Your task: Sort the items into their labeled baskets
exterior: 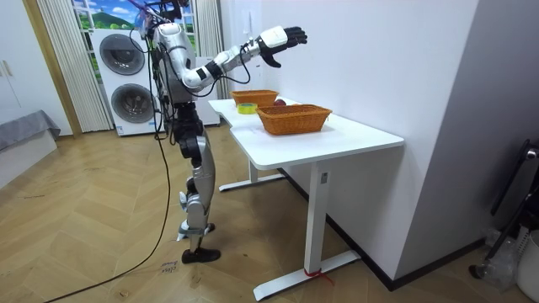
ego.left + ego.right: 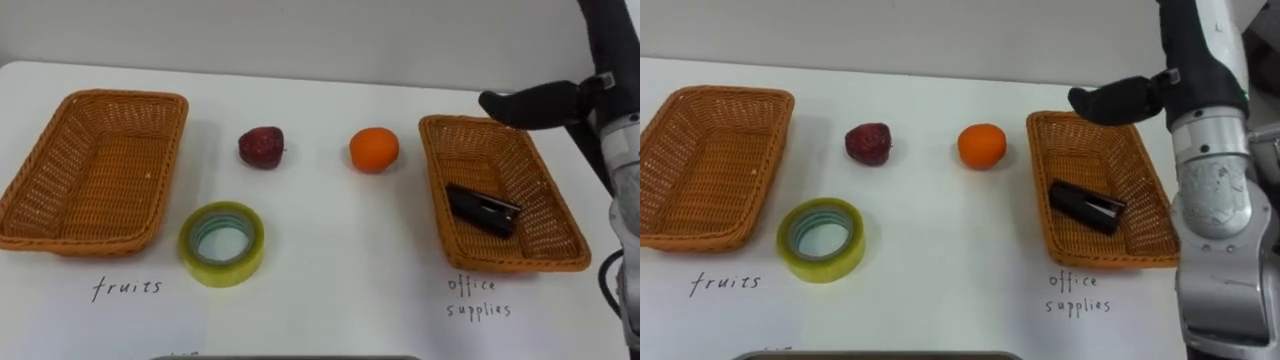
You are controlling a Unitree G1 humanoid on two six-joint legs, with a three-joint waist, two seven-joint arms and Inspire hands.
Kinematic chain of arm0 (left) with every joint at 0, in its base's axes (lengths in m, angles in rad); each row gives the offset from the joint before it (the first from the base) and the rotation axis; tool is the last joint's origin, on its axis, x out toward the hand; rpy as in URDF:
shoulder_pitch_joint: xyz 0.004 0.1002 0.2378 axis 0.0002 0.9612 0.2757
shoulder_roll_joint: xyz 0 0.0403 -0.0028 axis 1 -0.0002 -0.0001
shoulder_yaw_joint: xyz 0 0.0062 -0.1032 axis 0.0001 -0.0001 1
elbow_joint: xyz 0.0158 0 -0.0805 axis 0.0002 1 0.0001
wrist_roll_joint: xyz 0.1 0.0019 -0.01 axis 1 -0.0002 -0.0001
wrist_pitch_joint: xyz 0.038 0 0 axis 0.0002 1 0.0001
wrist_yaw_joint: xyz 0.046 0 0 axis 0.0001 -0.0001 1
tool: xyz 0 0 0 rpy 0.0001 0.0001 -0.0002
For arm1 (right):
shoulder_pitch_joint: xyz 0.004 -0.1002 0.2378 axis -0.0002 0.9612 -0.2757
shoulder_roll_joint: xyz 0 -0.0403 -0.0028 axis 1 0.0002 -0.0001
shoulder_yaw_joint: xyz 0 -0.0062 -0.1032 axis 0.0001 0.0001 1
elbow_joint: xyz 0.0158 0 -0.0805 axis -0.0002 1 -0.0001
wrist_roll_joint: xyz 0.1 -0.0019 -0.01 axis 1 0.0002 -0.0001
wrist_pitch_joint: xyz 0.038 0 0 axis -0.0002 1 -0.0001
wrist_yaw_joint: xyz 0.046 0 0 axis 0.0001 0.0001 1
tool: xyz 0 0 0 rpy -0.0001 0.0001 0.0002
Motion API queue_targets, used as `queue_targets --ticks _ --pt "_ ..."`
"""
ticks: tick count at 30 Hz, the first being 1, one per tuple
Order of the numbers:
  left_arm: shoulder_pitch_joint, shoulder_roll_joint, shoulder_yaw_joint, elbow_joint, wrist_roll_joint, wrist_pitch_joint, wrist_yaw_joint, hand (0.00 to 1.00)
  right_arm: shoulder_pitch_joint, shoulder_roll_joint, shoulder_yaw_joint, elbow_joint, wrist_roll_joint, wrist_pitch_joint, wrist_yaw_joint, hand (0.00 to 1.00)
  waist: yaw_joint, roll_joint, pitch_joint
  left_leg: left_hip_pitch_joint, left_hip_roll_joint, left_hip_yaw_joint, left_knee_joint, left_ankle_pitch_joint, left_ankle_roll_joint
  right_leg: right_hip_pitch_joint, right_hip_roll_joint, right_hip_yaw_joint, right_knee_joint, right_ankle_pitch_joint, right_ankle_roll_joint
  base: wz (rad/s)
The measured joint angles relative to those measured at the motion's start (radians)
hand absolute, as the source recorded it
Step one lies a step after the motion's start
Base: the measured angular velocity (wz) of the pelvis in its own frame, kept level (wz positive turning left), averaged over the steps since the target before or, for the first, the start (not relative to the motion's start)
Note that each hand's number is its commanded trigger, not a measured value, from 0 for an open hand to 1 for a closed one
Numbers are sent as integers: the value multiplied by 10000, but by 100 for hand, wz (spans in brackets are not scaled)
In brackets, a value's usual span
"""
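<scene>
As the right hand (image 2: 530, 105) holds nothing and three items lie loose, the step in hand is judged to be the next pick. Landmark: right basket (image 2: 435, 190) on the worktop (image 2: 330, 270), taken as the office-supplies one.

- **Item 1, tape roll (image 2: 221, 243):** well to the robot's left of the right basket, level with its near end, lying flat, hole upward. It belongs in the right basket.
- **Item 2, black office item (image 2: 482, 209):** inside the right basket, on its floor. Sorted.
- **Item 3, left basket (image 2: 95, 175):** far left of the right basket, empty, taken as the fruit one.
- **Item 4, orange (image 2: 374, 149):** just left of the right basket's far corner, not touching.
- **Item 5, dark red fruit (image 2: 261, 147):** further left of the right basket than the orange.
- **Item 6, right hand:** raised over the right basket's far rim, fingers extended, empty.

Handling note, tape: descend from above, fingers across the outer wall, thumb opposite. Lift clear of the right basket's rim and release low beside the black item. The fruit may roll, so enclose it from above.
</scene>
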Motion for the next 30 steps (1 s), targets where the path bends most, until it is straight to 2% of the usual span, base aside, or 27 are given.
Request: queue_targets --ticks 5,9,14,19,24,30 --pt "-41 55 -173 -16 -11 75 9 0 -152 -1 523 0 65 47 85 0 123 -57 -5 -58 -10 -109 -3 -1 0 -14 -8 -52 10 0 0 5" --pt "-42 128 -474 -15 23 76 -8 0 -714 -1 1028 2 120 55 285 0 312 -118 0 -102 -14 -125 7 0 -1 -30 -22 -138 -5 0 0 2" --pt "-122 264 -622 -22 15 76 -56 0 -953 0 1741 2 265 63 679 0 491 -263 -21 -150 -18 -269 91 1 -2 -2 -32 -326 -21 1 2 10" --pt "-237 335 -888 -44 19 116 -48 0 -979 9 2104 91 375 39 735 0 641 -235 17 -238 -57 -532 123 0 5 20 -75 -558 -26 10 17 13" --pt "-356 343 -953 -45 105 139 -93 0 -981 4 2451 336 332 42 1127 0 847 -174 70 -245 -45 -553 129 2 2 15 -63 -569 -27 9 17 1" --pt "-575 297 -958 -28 100 133 -86 0 -980 79 3032 408 430 70 1575 0 1030 -257 80 -246 -43 -548 134 4 -1 12 -56 -562 -25 9 17 0"
